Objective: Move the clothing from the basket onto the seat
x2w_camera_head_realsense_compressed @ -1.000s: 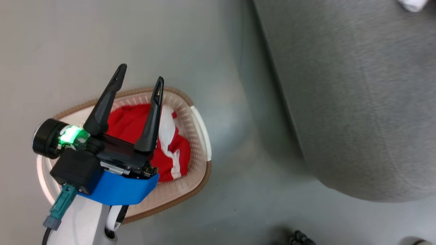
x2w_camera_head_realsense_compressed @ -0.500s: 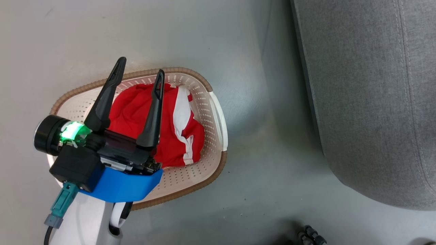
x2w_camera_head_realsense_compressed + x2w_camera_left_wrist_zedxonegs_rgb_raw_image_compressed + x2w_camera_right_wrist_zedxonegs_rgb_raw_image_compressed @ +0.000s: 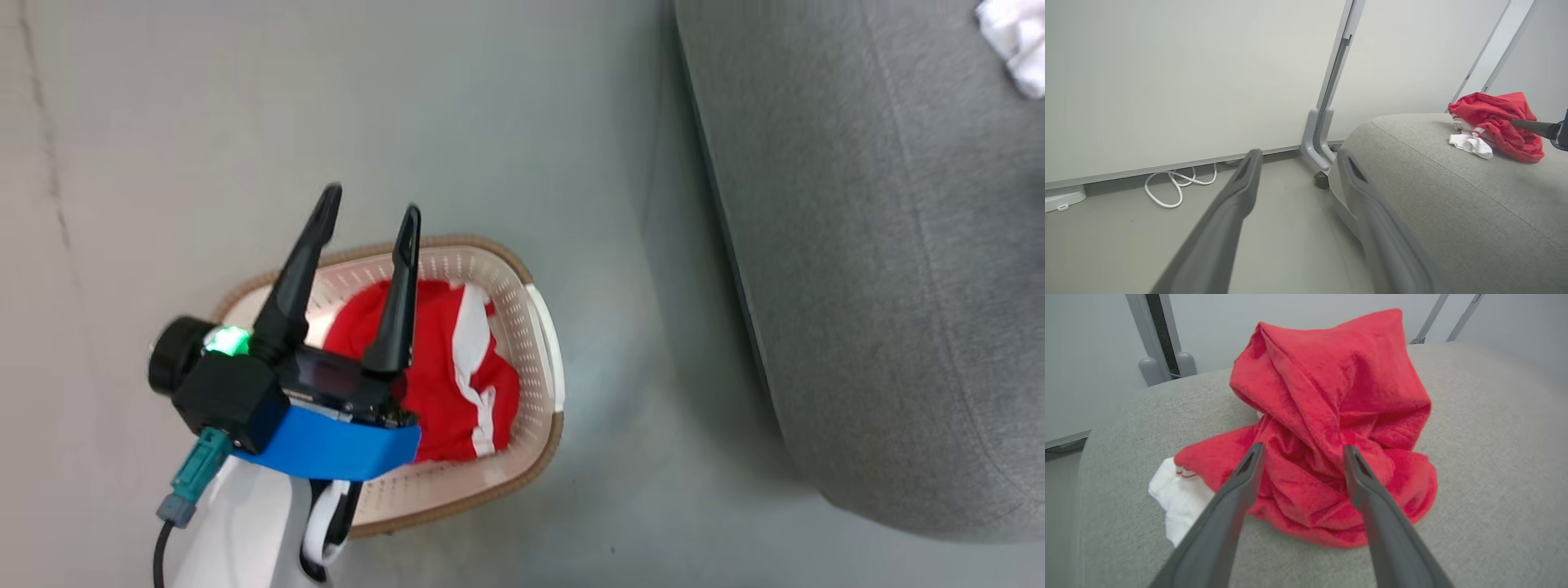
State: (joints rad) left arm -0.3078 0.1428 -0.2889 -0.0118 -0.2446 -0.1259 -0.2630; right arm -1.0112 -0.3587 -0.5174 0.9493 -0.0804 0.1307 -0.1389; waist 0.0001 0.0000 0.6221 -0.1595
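The light grey seat [image 3: 882, 245] is seen along the right side of the head view, and the grey floor [image 3: 408, 106] lies to its left. In the left wrist view a pale wall panel [image 3: 1188, 73] is shown behind the floor, met by a grey post [image 3: 1327, 106] on a castor near the seat's end. The basket [image 3: 516, 304] is set on the floor, well apart from the seat, and a red garment [image 3: 441, 400] with white stripes is crumpled inside it. A second red garment [image 3: 1331, 416] is heaped on the seat. The left gripper [image 3: 371, 202] is held above the basket with its fingers spread apart and nothing between them. The right gripper [image 3: 1303, 448] is pointed at the heap on the seat. Its fingers are likewise parted, and no fabric is seen pinched between them, though the tips are seen against the cloth. A looped white cable [image 3: 1167, 192] is laid on the floor at the foot of the wall panel. The white trim [image 3: 1175, 502] of the heaped garment is spread on the cushion at one side.
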